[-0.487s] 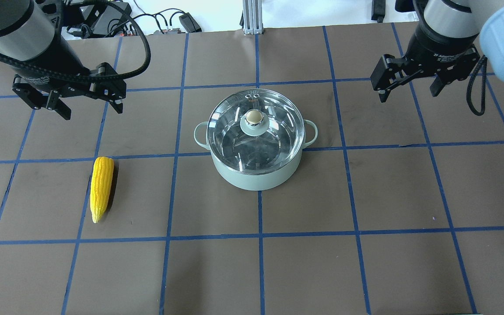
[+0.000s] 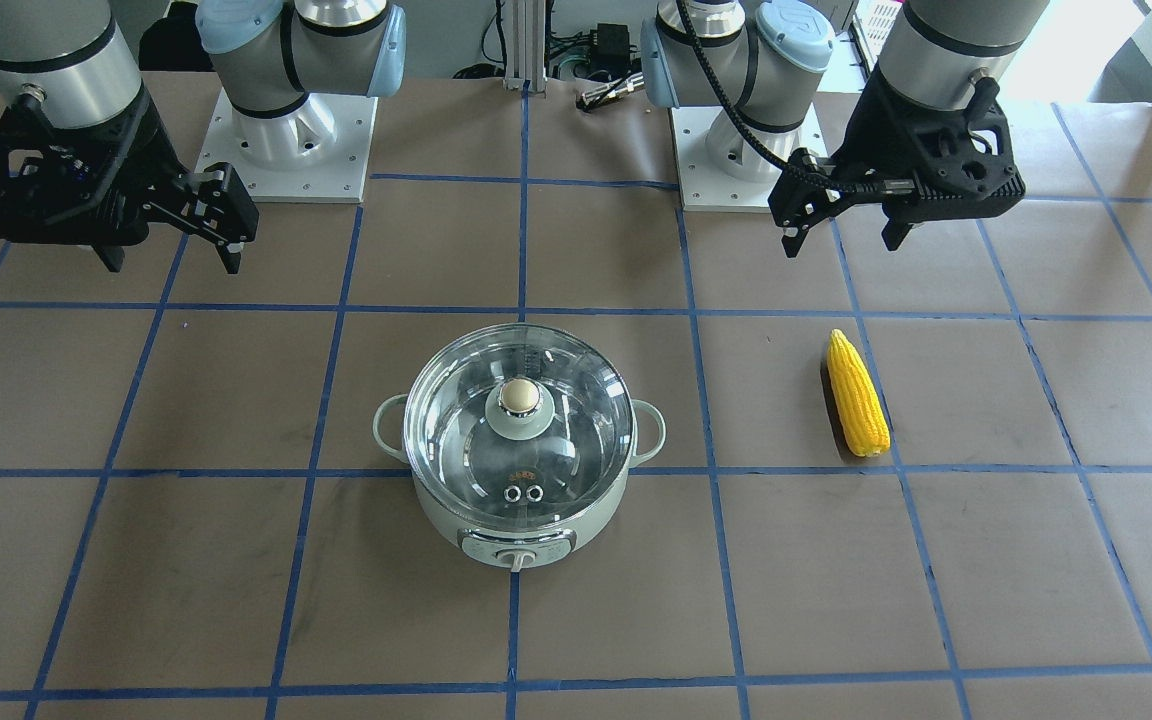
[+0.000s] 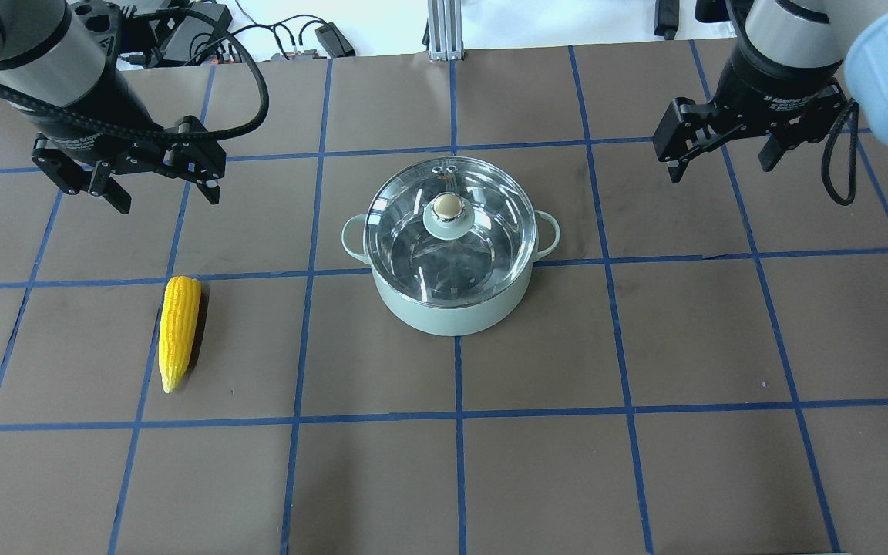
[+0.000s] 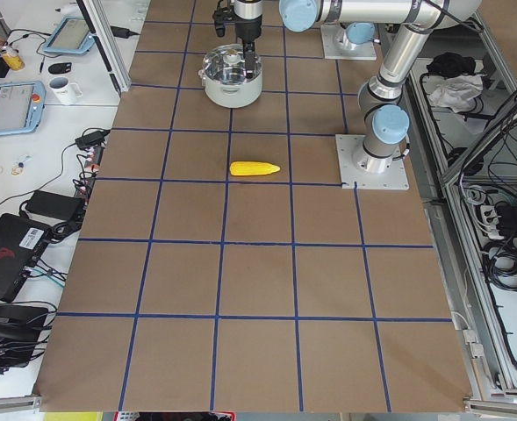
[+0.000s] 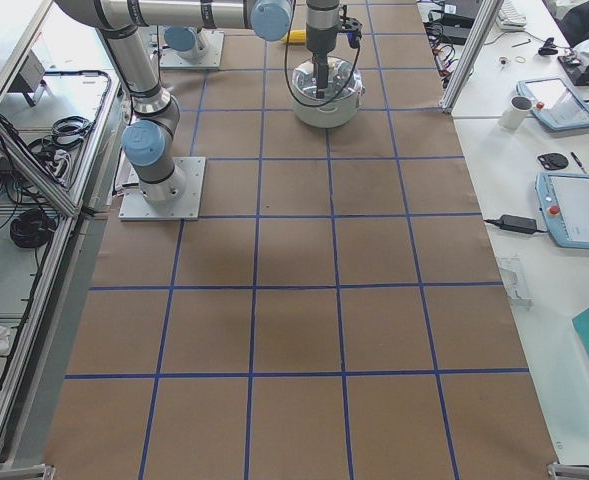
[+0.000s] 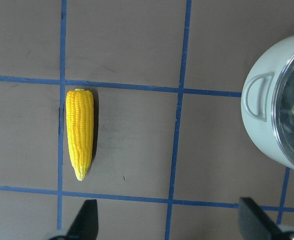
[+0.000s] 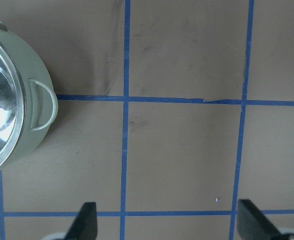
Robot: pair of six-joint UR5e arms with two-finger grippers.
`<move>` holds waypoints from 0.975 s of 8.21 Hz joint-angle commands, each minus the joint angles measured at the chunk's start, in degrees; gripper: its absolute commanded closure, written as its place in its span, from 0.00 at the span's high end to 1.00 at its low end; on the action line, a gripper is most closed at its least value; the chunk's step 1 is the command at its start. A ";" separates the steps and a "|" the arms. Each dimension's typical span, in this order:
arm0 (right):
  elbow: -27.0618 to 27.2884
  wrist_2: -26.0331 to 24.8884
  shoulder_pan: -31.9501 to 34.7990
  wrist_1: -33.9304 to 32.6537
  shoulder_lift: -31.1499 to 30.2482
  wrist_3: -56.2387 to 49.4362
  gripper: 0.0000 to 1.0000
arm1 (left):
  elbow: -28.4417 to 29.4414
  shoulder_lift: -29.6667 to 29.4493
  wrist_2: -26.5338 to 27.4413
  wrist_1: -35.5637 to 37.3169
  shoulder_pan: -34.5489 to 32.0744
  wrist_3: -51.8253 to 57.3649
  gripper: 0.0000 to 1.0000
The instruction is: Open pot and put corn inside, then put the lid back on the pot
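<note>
The pot (image 3: 452, 312) is seen at the centre of the table (image 3: 644, 462), with the lid (image 3: 490, 231) seated on it. The corn (image 3: 179, 330) is laid flat well to its left, tapered end towards the robot. The left gripper (image 3: 167, 199) is held above the table with fingers spread, nothing gripped. The right gripper (image 3: 720, 168), far right of the pot, is likewise spread and empty.
</note>
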 commanded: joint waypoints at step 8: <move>-0.70 8.04 2.66 -4.81 2.33 6.85 1.00 | -15.14 -9.62 0.58 21.67 12.68 12.80 1.00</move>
